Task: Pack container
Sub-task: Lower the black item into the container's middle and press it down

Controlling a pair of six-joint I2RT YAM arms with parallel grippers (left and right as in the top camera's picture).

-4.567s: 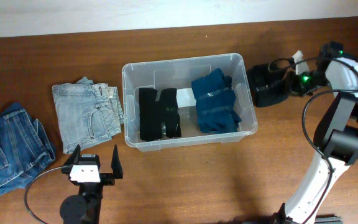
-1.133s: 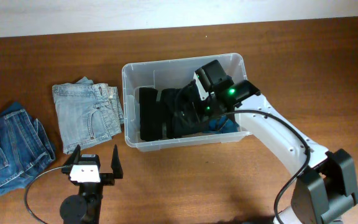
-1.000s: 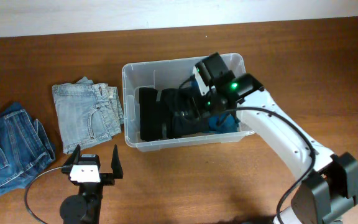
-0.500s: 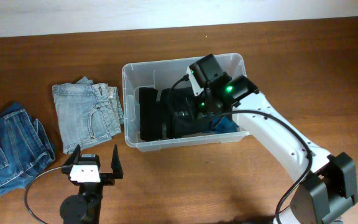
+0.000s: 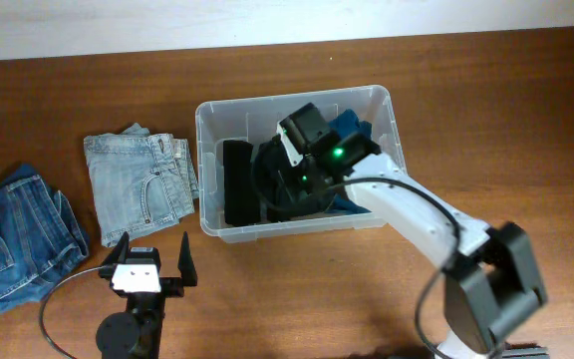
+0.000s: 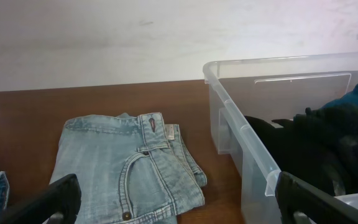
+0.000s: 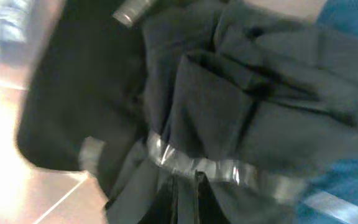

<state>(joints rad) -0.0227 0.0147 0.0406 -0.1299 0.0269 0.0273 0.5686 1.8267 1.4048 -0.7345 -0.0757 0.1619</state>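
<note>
dark jeans (image 5: 13,239) and pale jeans (image 5: 138,184) lie left, outside. the left gripper (image 5: 154,253) rests near, spread wide, empty. the container (image 5: 307,225) sits centre; inside it the right gripper (image 5: 285,179) is down on a black garment (image 7: 229,124), grip impossible to tell. best to seat it flat beside the blue bundle (image 5: 353,126) before releasing.

The container (image 5: 267,225) is showing clear, glossy plastic. The surface (image 5: 466,110) is gleaming as smooth brown wood. The jeans (image 5: 140,184) are looking like faded, soft denim. Matt black cloth (image 7: 229,124) is wearing shiny tape (image 7: 229,169).
</note>
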